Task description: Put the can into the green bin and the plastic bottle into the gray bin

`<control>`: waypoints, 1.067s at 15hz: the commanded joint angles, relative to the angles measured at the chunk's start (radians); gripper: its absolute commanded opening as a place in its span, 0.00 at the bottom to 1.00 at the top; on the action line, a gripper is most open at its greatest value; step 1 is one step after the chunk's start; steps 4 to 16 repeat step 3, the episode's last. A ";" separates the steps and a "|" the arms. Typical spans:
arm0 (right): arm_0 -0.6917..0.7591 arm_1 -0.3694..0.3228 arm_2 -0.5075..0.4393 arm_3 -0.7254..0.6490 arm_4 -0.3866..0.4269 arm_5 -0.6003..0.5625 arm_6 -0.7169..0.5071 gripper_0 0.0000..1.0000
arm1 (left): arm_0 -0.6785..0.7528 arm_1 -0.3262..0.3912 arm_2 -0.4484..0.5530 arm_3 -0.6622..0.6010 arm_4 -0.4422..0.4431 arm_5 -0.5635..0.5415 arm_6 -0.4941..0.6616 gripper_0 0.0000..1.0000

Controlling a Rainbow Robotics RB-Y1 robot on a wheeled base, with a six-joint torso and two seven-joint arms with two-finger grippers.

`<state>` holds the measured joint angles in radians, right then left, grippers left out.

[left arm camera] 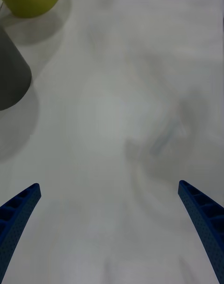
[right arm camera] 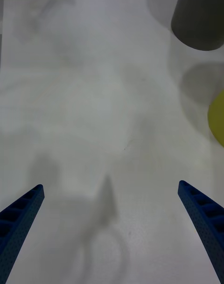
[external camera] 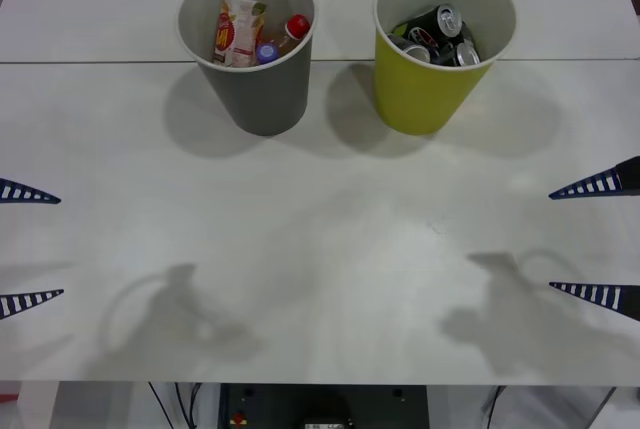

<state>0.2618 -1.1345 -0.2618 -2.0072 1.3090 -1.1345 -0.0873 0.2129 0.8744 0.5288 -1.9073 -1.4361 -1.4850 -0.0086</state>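
Bench (external camera: 320,279): white surface, with a seam running across the upper part of the front view.

Gray bin (external camera: 250,59): upright, upper left of centre in the front view, on the bench. Holds the plastic bottle (external camera: 238,19), standing tilted with its red cap rising above the rim; beside it inside the bin are a smaller red-capped bottle (external camera: 293,31) and a purple cap (external camera: 266,52).

Green bin (external camera: 435,59): upright, upper right of centre, just beside the gray bin but apart from it. Holds several cans (external camera: 440,34), dark bodies with silver tops, piled together.

Left tool (external camera: 28,247): at the left edge of the front view, lower half, above bare bench; blue ribbed fingers spread wide apart, nothing between them. Its wrist view shows both bins at the upper left.

Right tool (external camera: 598,241): at the right edge, lower half, above bare bench; fingers likewise wide apart, holding nothing. Its wrist view shows the bins at the upper right.
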 commanded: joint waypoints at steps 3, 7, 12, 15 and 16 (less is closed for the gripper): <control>0.000 0.000 0.000 0.000 0.000 0.000 0.000 1.00 | 0.002 0.000 -0.009 0.001 -0.001 0.002 -0.001 1.00; 0.000 0.000 0.000 0.000 0.000 0.000 0.000 1.00 | 0.002 0.000 -0.009 0.001 -0.001 0.002 -0.001 1.00; 0.000 0.000 0.000 0.000 0.000 0.000 0.000 1.00 | 0.002 0.000 -0.009 0.001 -0.001 0.002 -0.001 1.00; 0.000 0.000 0.000 0.000 0.000 0.000 0.000 1.00 | 0.002 0.000 -0.009 0.001 -0.001 0.002 -0.001 1.00; 0.000 0.000 0.000 0.000 0.000 0.000 0.000 1.00 | 0.002 0.000 -0.009 0.001 -0.001 0.002 -0.001 1.00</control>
